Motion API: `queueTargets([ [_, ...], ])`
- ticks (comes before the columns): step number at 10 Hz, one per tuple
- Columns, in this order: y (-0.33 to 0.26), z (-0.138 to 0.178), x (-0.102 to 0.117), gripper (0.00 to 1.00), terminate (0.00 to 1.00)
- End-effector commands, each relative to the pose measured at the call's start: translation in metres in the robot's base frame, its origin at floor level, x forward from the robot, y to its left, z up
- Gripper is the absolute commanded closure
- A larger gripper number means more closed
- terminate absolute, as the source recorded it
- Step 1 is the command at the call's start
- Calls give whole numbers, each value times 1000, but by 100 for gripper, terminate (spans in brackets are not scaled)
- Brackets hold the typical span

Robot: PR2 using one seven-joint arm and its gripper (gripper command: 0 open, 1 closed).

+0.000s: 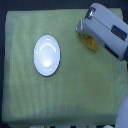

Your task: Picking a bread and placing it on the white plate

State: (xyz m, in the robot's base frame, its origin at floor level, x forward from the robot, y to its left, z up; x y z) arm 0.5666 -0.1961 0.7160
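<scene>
1. Here, the bread point(90, 42) sits in the upper right of the frame, a golden-orange, bumpy shape that I only partly see, since the robot's arm covers much of it.
2. What shows of it peeks out below and to the left of the arm's pale casing, resting on the green cloth point(30, 95).
3. The gripper point(83, 28) is right at the bread's upper end, at the tip of the arm that slants in from the right edge of the frame.
4. I cannot tell how the jaws stand: the picture is blurry there, and I cannot make out whether they close on the bread or merely sit beside it.
5. The white plate point(47, 55) lies left of centre, oval and glossy, with a soft sheen across its middle.
6. Plate and bread are well apart, with bare green cloth between them.
7. From my seat the plate looks bare, nothing lying on it.
8. The green cloth covers nearly the whole frame, with a woven look and a faint crease near its upper edge.
9. A pale rounded part of the robot point(122, 116) shows in the lower right corner.
</scene>
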Motion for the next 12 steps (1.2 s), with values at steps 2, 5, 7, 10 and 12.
queueTargets([
  [2, -2, 4, 6, 100, 0],
  [5, -4, 7, 7, 100, 0],
  [7, -7, 9, 10, 100, 0],
  [10, -11, 11, 11, 100, 0],
  [12, -9, 13, 11, 100, 0],
])
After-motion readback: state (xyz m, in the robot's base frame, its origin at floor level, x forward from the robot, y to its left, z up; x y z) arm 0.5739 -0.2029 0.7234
